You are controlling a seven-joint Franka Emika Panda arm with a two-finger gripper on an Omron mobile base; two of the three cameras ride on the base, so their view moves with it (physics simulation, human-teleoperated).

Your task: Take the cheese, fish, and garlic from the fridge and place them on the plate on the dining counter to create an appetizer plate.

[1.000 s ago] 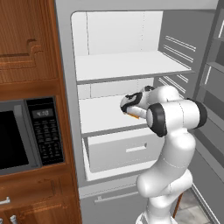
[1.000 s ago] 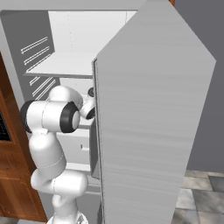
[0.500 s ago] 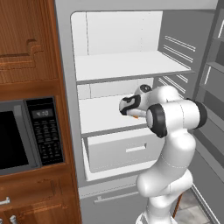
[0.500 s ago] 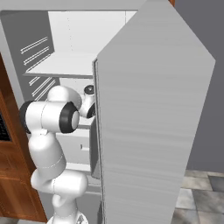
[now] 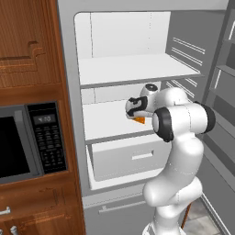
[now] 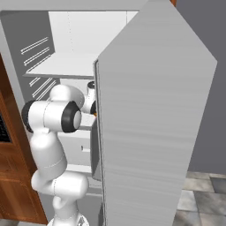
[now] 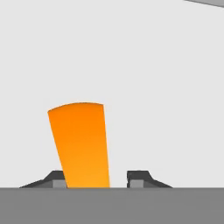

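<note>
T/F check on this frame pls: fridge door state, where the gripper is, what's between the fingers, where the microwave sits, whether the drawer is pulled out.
1. The fridge door stands open. True.
2. The gripper is reaching onto the top shelf. False: in the left base view it is over the middle shelf, just above the drawer.
3. The orange cheese sits between the fingertips, against the left one. True; a gap remains beside the other tip, so a firm grip cannot be confirmed.
4. The microwave is to the right of the fridge. False: it is to its left, set in the wooden cabinets.
5. The white drawer is pulled fully out. False: it looks closed.
</note>
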